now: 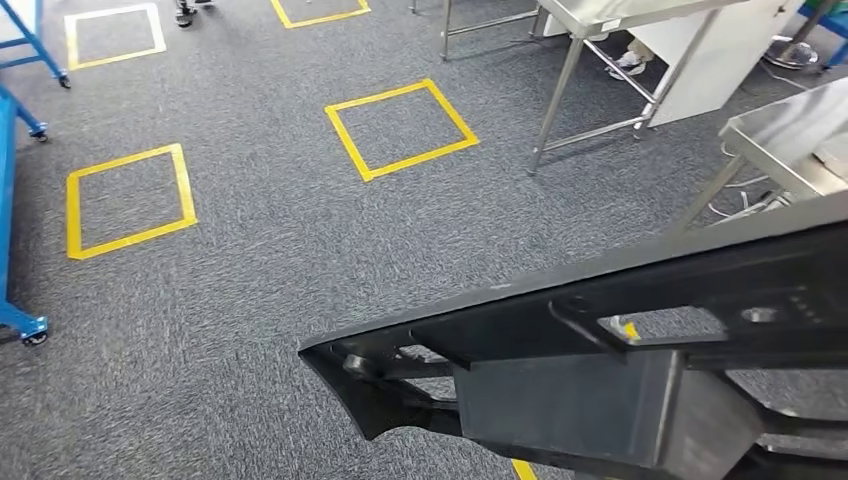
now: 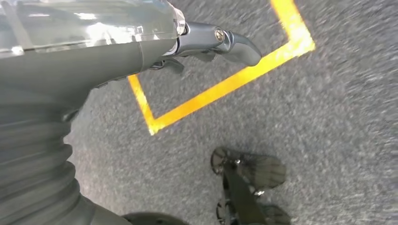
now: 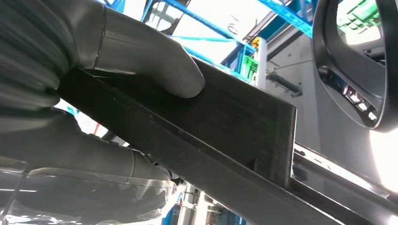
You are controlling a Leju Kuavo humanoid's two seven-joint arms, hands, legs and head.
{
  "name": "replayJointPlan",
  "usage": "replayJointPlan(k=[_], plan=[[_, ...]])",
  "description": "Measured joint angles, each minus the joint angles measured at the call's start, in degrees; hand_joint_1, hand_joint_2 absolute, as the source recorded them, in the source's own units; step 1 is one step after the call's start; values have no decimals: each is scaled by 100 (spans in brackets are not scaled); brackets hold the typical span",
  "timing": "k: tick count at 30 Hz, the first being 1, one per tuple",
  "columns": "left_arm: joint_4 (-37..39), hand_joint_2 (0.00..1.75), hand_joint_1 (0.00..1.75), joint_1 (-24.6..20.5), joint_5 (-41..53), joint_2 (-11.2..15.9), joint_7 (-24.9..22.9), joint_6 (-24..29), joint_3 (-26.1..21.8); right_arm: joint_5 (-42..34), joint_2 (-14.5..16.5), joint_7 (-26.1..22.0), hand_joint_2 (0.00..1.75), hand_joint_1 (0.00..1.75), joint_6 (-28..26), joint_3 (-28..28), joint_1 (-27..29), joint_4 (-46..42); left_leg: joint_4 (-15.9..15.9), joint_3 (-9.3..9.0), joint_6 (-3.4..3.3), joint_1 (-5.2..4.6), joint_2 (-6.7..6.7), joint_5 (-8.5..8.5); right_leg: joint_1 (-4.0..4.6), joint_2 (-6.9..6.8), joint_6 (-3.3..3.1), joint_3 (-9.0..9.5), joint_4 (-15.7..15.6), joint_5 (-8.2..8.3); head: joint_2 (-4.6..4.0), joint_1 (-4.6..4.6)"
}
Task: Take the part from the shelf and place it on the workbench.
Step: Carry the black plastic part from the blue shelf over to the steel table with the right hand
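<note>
The part [image 1: 600, 330] is a long black plastic frame with ribs, holes and a boxy middle block. It hangs in the air across the lower right of the head view, above the carpet. In the right wrist view my right hand [image 3: 117, 47] grips the part [image 3: 225, 122], with the thumb [image 3: 155, 61] pressed on one flat face and the rest of the hand under the opposite edge. My left hand [image 2: 94, 56] hangs over the carpet, holding nothing, with one finger [image 2: 234, 44] stretched out. A steel workbench [image 1: 790, 130] stands at the right, just beyond the part.
A second steel table [image 1: 600, 20] stands further back, with a person's shoes [image 1: 630, 62] under it. Yellow tape squares [image 1: 400, 128] [image 1: 128, 200] mark the grey carpet. Blue shelf frames on castors [image 1: 12, 130] line the left edge. Cables [image 1: 745, 200] lie below the near bench.
</note>
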State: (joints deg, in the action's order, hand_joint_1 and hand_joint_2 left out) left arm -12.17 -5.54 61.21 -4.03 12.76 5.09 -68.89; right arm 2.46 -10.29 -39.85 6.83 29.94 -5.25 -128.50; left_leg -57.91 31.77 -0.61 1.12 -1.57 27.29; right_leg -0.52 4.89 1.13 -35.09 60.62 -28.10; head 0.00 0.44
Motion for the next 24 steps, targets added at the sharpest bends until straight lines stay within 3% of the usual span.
replayJointPlan(k=[2,3,4,5,6,7,9,11,13,15,17,19,20,21,22,24], plan=[[0,175,0,7,2,-1,-3,0,6,66,-4,0,175,175,-86,83,-26,-3,20,-2,-48,-18,146,-7,9,-328,29,-311,666,-354,0,28],[0,175,0,16,3,-1,-8,0,8,94,-4,0,175,175,-134,134,-35,-1,17,1,-61,-33,227,-3,2,-405,39,-497,1057,-516,0,31],[0,175,0,23,5,-1,-12,0,10,116,-4,0,175,175,-182,189,-39,4,16,1,-67,-45,306,3,-5,-440,43,-622,1328,-593,0,31],[0,175,0,25,8,-3,-15,-2,13,134,-4,0,175,175,-225,238,-42,12,15,-2,-69,-55,379,9,-8,-456,39,-649,1397,-564,0,31],[0,175,0,21,10,-6,-16,-3,16,147,-4,0,175,175,-264,288,-50,20,14,-9,-67,-62,446,16,-7,-476,26,-556,1229,-435,0,32],[0,175,0,15,11,-14,-16,-4,20,152,-4,0,175,175,-288,330,-62,26,15,-22,-61,-68,508,25,4,-534,0,-343,839,-235,0,32],[0,175,0,11,12,-30,-15,-4,26,159,-4,0,175,175,-309,394,-98,29,19,-54,-35,-81,613,46,61,-782,-70,86,25,38,0,27],[0,175,0,10,12,-37,-14,-4,27,161,-5,0,175,175,-311,434,-127,30,26,-74,18,-86,708,58,122,-905,-121,228,-283,88,0,22],[0,175,0,0,12,-39,-13,-4,28,161,-6,0,175,175,-311,458,-137,30,47,-102,86,-85,801,63,122,-781,-160,215,-313,126,0,22],[0,175,0,-13,12,-39,-10,-4,30,161,-7,-1,175,175,-311,482,-150,30,-83,-75,143,-73,648,190,81,-656,-206,241,-387,177,0,20],[0,175,0,-2,12,-38,-7,-7,32,161,-7,-1,175,175,-313,514,-170,33,-677,177,178,-52,338,537,56,-528,-235,258,-426,210,0,4],[0,175,0,31,12,-38,-7,-9,31,160,-7,0,175,175,-318,539,-178,44,-1436,541,199,-46,212,833,60,-379,-249,249,-414,215,0,-11],[0,175,0,43,12,-37,-4,-9,31,155,-7,0,175,175,-323,546,-180,53,-1603,638,204,-46,200,829,64,-297,-251,247,-403,213,0,-11],[0,175,0,48,12,-37,2,-9,30,146,-7,0,175,175,-327,553,-187,63,-1526,623,203,-45,192,702,65,-213,-250,247,-387,209,0,-11],[0,175,0,45,13,-36,15,-13,30,126,-6,0,175,175,-320,559,-207,78,-1219,500,195,-42,159,479,62,-127,-242,248,-367,202,0,-11],[0,175,0,30,21,-37,52,-30,31,48,-1,0,175,175,-240,561,-295,125,-421,162,167,-15,-116,105,58,26,-208,226,-311,183,0,-9]])
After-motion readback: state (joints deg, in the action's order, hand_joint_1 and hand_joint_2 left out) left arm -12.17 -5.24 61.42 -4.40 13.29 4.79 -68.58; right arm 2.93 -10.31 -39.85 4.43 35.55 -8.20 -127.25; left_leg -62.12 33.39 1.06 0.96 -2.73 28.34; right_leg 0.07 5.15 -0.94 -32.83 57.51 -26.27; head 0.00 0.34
